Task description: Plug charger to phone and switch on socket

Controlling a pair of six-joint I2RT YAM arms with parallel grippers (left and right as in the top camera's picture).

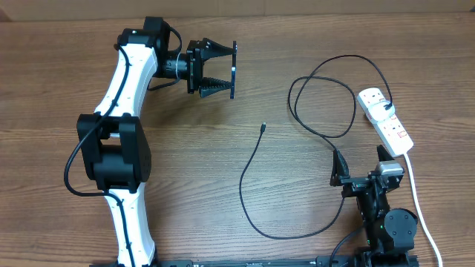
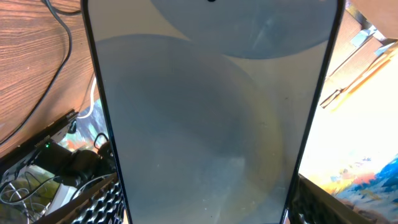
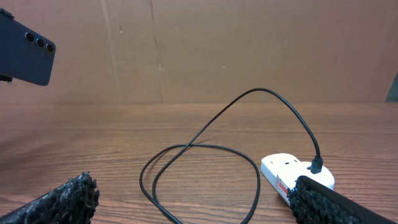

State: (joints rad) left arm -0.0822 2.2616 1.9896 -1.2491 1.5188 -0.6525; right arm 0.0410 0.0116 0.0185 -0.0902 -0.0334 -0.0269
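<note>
Your left gripper [image 1: 226, 70] pinches the slim dark-edged smartphone [image 1: 234, 59], screen too blurred to read; your right gripper [image 1: 360, 157] stands with jaws spread near the white power strip [image 1: 386, 119].

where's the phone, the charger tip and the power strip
phone [image 2: 211, 124]: left wrist view, middle of its screen
charger tip [image 1: 263, 127]: overhead view, the small plug at the loose end
power strip [image 1: 389, 124]: overhead view, middle of its white body

Overhead looks straight down; the low right wrist shares the socket [image 1: 386, 122].
</note>
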